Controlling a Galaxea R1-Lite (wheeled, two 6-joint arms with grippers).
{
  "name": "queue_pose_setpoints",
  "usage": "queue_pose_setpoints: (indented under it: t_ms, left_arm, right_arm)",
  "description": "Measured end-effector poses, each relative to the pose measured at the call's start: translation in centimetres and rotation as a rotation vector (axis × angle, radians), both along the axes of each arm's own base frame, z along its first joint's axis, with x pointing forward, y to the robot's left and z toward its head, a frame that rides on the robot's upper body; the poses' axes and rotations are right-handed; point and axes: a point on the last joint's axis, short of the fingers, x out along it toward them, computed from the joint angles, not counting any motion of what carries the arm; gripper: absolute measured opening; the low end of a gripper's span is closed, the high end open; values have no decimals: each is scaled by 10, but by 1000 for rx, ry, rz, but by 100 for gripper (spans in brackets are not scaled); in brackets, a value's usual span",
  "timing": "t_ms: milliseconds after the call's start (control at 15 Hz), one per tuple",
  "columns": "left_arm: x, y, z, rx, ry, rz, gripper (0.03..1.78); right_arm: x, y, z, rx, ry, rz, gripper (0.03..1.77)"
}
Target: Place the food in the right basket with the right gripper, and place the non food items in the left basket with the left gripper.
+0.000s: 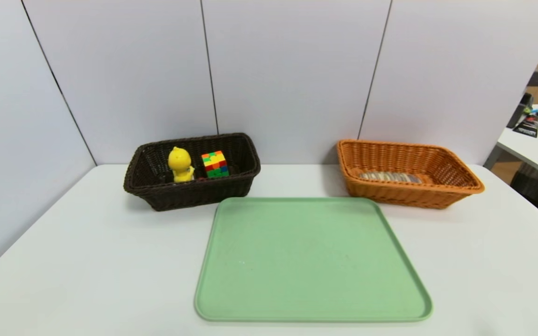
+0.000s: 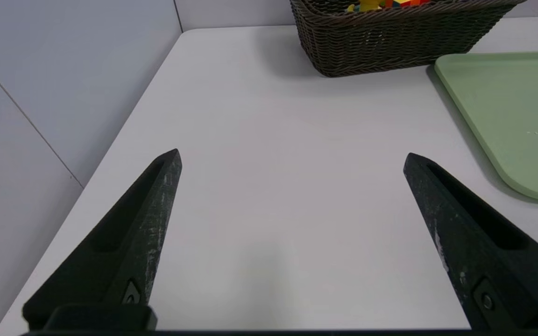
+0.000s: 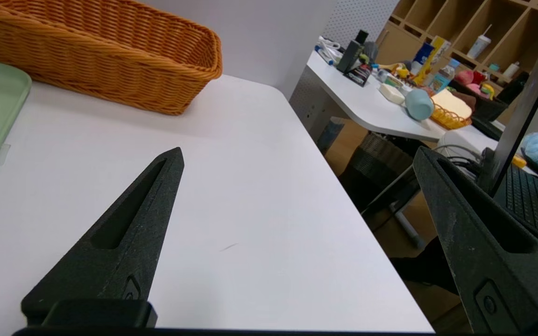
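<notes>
fingers spread, empty | left gripper level over table | right gripper level at table's edge

A pale green tray with rounded corners and a low raised rim lies flat on the white table, its top bare. Grey-white partition panels close off the table's far side and its left. Off to the right stands a second white table — crowded with bottles, a blue cup and other small clutter — with wooden shelving behind it.
</notes>
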Motion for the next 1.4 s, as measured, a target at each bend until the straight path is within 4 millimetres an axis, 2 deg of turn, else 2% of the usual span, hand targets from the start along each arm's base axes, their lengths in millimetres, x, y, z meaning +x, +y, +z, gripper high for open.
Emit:
queue_pose_setpoints:
  t_ms: [867,1067,1400]
  left_arm:
    - [-3,0,-39,-6,1,-6,169]
    - [-4,0,-43,-5,-9,-7,169]
    - [0,0,-48,-11,-51,-37,169]
  right_arm:
    - [-17,-1,-8,58,-99,-77,169]
    - [-19,0,-10,52,-100,-36,169]
    - [-34,3,-29,30,-26,103,169]
